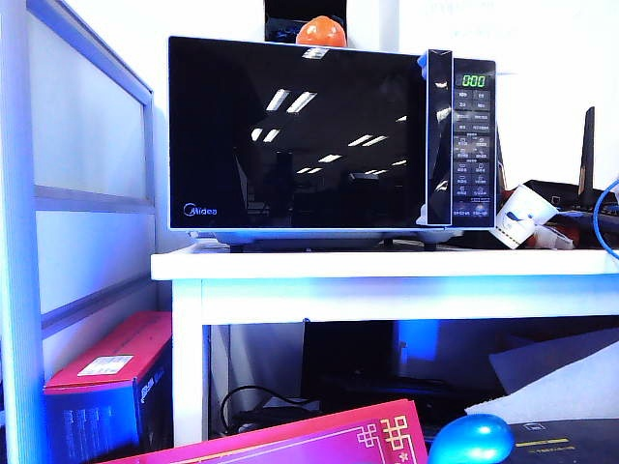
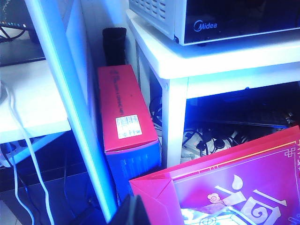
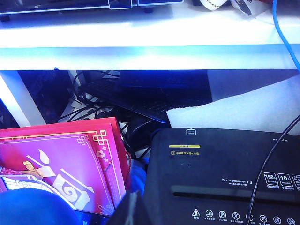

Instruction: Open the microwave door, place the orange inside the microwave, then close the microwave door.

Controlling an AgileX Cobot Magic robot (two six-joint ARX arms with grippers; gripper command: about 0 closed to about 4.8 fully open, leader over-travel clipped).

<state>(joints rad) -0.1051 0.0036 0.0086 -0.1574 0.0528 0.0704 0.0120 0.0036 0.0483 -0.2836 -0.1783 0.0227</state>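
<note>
The black Midea microwave (image 1: 329,135) stands on a white table (image 1: 387,266), its glossy door (image 1: 290,135) shut flush against the vertical handle strip (image 1: 438,135). The small orange (image 1: 321,32) rests on top of the microwave, near the back. Neither gripper shows in the exterior view. My left gripper (image 2: 133,211) is shut and empty, low down by a pink gift bag (image 2: 225,187), well below the microwave's corner (image 2: 225,18). My right gripper (image 3: 131,208) is also shut and empty, low under the table's front edge (image 3: 150,44), between the gift bag (image 3: 61,159) and a black shredder (image 3: 220,178).
A red and blue box (image 1: 106,377) lies on the floor left of the table leg (image 1: 189,358), beside a white partition (image 1: 87,193). A paper cup (image 1: 522,217) lies at the microwave's right. A glossy blue rounded object (image 1: 471,440) sits low in front. Cables and a keyboard lie under the table.
</note>
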